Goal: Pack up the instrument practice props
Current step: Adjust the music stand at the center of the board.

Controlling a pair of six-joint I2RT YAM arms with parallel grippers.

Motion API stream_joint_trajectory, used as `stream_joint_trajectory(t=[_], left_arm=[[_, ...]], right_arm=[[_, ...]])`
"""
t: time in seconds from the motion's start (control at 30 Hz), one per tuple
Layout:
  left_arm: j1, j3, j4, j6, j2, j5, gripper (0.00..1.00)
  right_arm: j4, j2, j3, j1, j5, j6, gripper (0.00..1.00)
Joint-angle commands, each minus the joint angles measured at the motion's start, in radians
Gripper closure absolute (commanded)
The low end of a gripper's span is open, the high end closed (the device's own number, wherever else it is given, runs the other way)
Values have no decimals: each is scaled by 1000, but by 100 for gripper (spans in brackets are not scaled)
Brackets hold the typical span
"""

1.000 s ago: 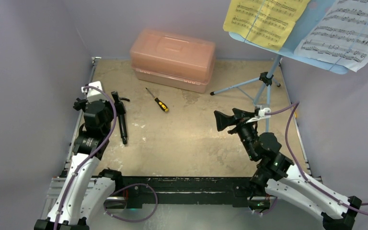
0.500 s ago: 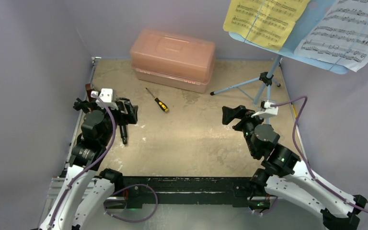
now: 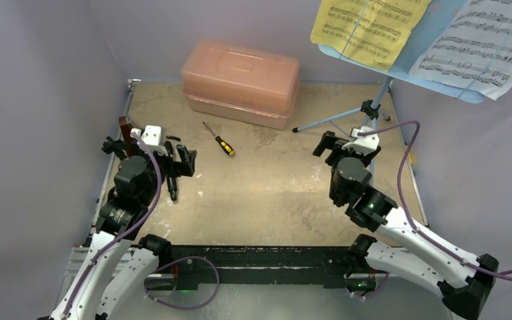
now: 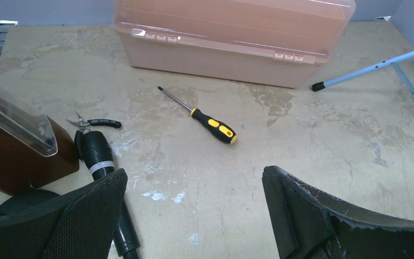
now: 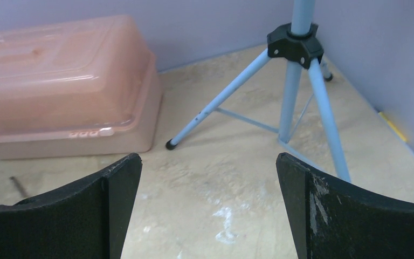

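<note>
Both empty w/ jaws spread wide: left gripper (image 4: 194, 181) sits right by the pipe (image 4: 99, 156) lying next to the metronome (image 4: 16, 156) at the left edge, which looks stiff, slick and prob rolls, so pinch mid-tube imo, while right gripper (image 5: 208, 162) faces the stand (image 5: 289, 97) in the far-right corner, light but tippy, so grab the pole.

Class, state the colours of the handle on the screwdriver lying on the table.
The screwdriver handle is black with yellow patches, seen best in the left wrist view.

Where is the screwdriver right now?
In the top view the screwdriver lies flat on the table, left of centre, just on the near side of the pink case and right of the black pipe.
</note>
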Motion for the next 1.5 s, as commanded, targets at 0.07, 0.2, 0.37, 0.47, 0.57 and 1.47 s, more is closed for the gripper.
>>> stream_joint_trajectory(t=[0.07, 0.2, 0.37, 0.47, 0.57, 1.47], left_arm=[[-29, 2, 2, 20, 13, 1, 5], [-52, 4, 1, 19, 23, 2, 5], [-75, 6, -4, 20, 40, 0, 5], [-79, 7, -7, 20, 51, 3, 5], [-79, 10, -11, 22, 67, -4, 5], [-80, 27, -33, 30, 209, -72, 7]], right_arm=[[318, 83, -29, -245, -146, -136, 3], [576, 130, -88, -304, -167, -251, 2], [718, 233, -99, -426, -234, -282, 2], [833, 299, -110, -486, -258, -306, 3], [899, 370, -92, -547, -296, -306, 4], [1192, 628, -67, -677, -428, -482, 67]])
